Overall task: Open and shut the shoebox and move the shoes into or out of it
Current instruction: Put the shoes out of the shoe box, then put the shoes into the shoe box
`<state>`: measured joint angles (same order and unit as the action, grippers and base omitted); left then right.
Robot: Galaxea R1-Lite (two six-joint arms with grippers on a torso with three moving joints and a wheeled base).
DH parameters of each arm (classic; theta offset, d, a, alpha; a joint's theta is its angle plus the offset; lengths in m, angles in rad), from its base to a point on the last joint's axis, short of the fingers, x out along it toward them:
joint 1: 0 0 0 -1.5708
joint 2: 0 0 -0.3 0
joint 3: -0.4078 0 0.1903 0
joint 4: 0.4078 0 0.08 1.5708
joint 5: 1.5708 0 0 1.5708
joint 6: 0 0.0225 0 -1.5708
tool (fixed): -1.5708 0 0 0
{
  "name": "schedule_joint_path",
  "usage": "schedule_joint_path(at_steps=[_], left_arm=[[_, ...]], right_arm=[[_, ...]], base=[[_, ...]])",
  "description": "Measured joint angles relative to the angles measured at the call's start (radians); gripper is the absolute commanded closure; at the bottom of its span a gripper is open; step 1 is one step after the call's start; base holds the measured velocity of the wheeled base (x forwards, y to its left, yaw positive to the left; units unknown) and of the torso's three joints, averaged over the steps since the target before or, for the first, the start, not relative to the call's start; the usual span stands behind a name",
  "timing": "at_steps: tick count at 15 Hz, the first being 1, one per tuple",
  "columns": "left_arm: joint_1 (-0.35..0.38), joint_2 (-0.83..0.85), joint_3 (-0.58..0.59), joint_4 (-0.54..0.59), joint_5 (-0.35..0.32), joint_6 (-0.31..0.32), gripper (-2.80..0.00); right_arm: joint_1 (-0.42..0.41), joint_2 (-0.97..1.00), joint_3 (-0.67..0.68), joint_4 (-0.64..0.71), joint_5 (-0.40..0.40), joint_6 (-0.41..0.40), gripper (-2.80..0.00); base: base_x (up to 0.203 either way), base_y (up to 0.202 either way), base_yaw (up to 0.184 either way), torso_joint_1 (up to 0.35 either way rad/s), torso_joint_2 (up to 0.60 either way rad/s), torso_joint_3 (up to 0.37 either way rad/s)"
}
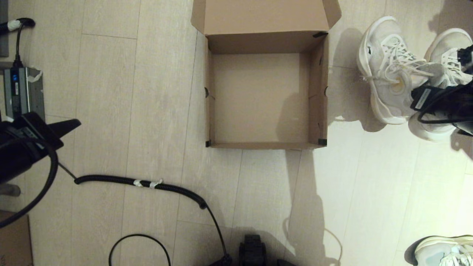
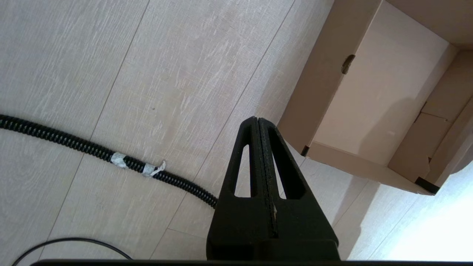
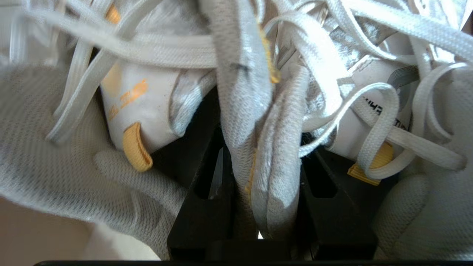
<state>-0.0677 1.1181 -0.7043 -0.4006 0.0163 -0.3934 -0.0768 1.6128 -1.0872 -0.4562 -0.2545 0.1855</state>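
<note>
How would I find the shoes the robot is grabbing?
Start at the big open shoebox on the floor and look to its right. Two white sneakers, the shoes, hang together there, with the right tool pinching their collars. Another sneaker lies nearer the robot, but it is alone and bluish-grey.

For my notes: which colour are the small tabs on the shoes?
Pale yellow-orange tabs on the shoes, clearest in the right wrist view.

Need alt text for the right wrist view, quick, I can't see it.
The right gripper is shut on the shoes, pinching the inner collars of both white mesh sneakers together between its black fingers. Tangled white laces fill the frame.
</note>
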Motion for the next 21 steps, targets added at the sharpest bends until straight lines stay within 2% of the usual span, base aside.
schedule_joint_path(at_steps=[6,7,15,16,18,19,21], left_arm=[[0.000,-0.002,0.002,0.001,0.000,0.000,0.00],[0.000,0.001,0.000,0.001,0.000,0.000,0.00],[-0.007,-0.013,0.008,0.003,-0.001,-0.032,0.00],[-0.008,-0.021,0.018,0.004,-0.002,-0.033,0.00],[-0.008,-0.030,0.025,0.004,-0.001,-0.033,0.00],[-0.009,-0.035,0.027,0.005,-0.001,-0.033,0.00],[-0.009,-0.047,0.029,0.021,-0.001,-0.033,0.00]], right_arm=[[0.043,0.160,-0.098,-0.098,0.000,-0.004,0.00],[0.055,0.168,-0.099,-0.094,-0.003,-0.005,-2.80],[0.115,0.113,-0.060,-0.054,-0.005,-0.022,-2.80],[0.148,0.078,-0.064,-0.023,-0.004,-0.020,-2.80],[0.266,0.015,-0.070,0.061,-0.003,-0.012,-2.80],[0.333,-0.008,-0.074,0.087,-0.003,-0.006,0.00],[0.448,-0.034,-0.073,0.114,-0.005,0.007,0.00]], base=[[0.000,0.000,0.000,0.000,0.00,0.000],[0.000,0.000,0.000,0.000,0.00,0.000],[0.000,0.000,0.000,0.000,0.00,0.000],[0.000,0.000,0.000,0.000,0.00,0.000],[0.000,0.000,0.000,0.000,0.00,0.000],[0.000,0.000,0.000,0.000,0.00,0.000],[0.000,0.000,0.000,0.000,0.00,0.000]])
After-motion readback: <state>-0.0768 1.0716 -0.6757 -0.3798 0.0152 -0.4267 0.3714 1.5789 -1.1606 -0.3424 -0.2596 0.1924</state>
